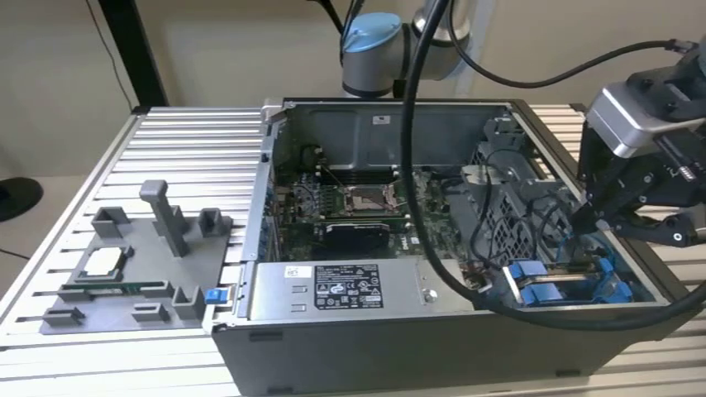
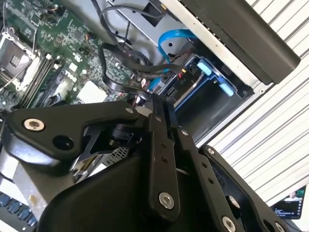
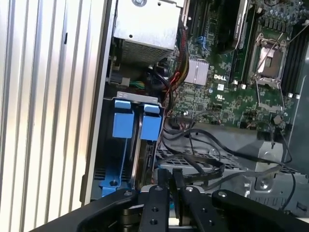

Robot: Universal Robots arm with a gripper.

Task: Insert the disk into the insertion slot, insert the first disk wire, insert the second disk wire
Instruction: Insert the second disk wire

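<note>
From my seat: gripper [image 1: 617, 222] matte black w/ silver screw heads. Insertion slot [image 1: 568, 281] grey metal, bright blue rails + tabs [image 3: 130, 123]. Motherboard [image 3: 227, 92] green, silver CPU socket. Cables [image 2: 130, 67] black, one light blue. Power-supply box [image 1: 336, 289] grey w/ white label. Fixture tray [image 1: 132, 273] plain grey. Bench [image 1: 188, 149] ribbed silver aluminium, striped look.

Exterior view: high, angled down from in front of the open computer case [image 1: 386, 248], at middle distance; the slatted table [image 1: 188, 141] fills the frame's left, the arm base [image 1: 369, 54] stands at upper centre. First wrist view: close, looking down into the case past the gripper [image 3: 171, 181] at the frame's bottom edge. Second wrist view: closer, tilted, looking past the gripper [image 2: 159, 104]. Both wrist views share the circuit board [image 3: 227, 87] and the blue-railed drive bay [image 3: 130, 130].
</note>
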